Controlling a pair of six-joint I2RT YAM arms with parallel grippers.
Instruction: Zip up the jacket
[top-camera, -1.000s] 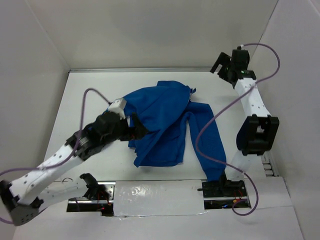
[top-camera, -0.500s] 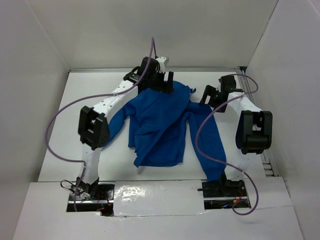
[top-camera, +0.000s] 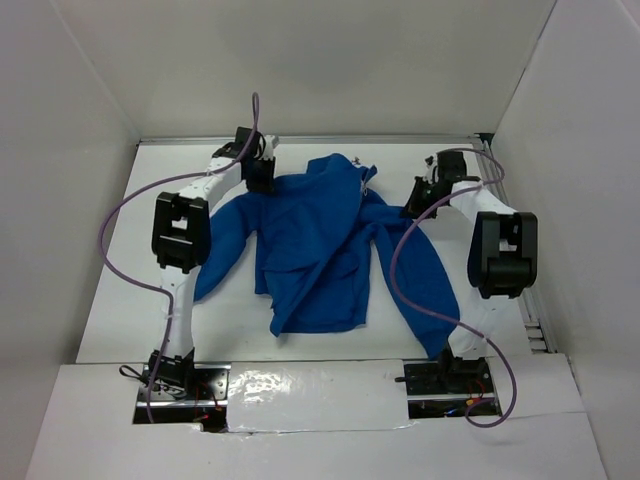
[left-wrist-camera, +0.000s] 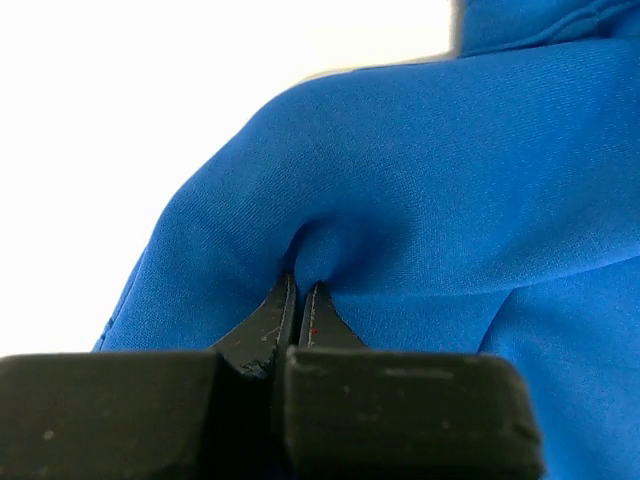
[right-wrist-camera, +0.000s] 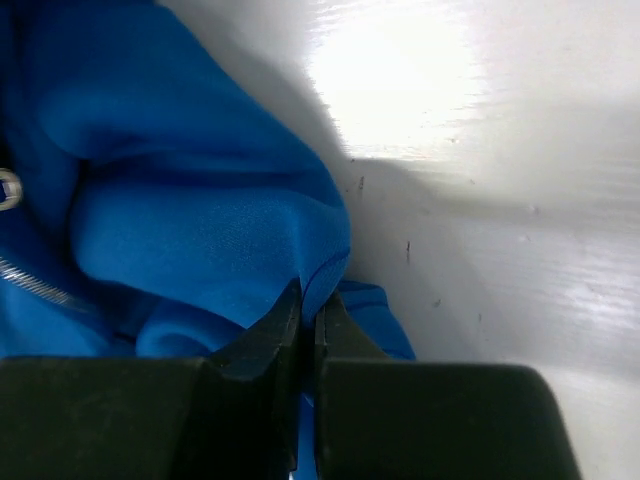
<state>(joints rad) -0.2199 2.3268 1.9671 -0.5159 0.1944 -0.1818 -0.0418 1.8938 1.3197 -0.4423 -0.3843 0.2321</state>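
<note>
The bright blue jacket (top-camera: 320, 240) lies spread on the white table, collar at the far side and sleeves out to both sides. My left gripper (top-camera: 262, 180) is shut on a pinched fold of the jacket (left-wrist-camera: 400, 180) at its far-left shoulder, the jaws (left-wrist-camera: 302, 288) tight together on the cloth. On the far-right shoulder my right gripper (top-camera: 414, 203) is shut on the hemmed edge of the jacket (right-wrist-camera: 200, 220), with its tips (right-wrist-camera: 310, 298) clamping the blue fabric. A strip of pale zipper (right-wrist-camera: 35, 280) shows at the left edge of the right wrist view.
White walls (top-camera: 80, 120) enclose the table on the left, back and right. Purple cables (top-camera: 120, 225) loop from both arms, the right one over the jacket's right sleeve (top-camera: 425, 290). The arm bases (top-camera: 180, 380) sit at the near edge.
Both grippers went from open to shut on the jacket. The left one shifted left from the collar to the shoulder, and the left sleeve now lies spread outwards.
</note>
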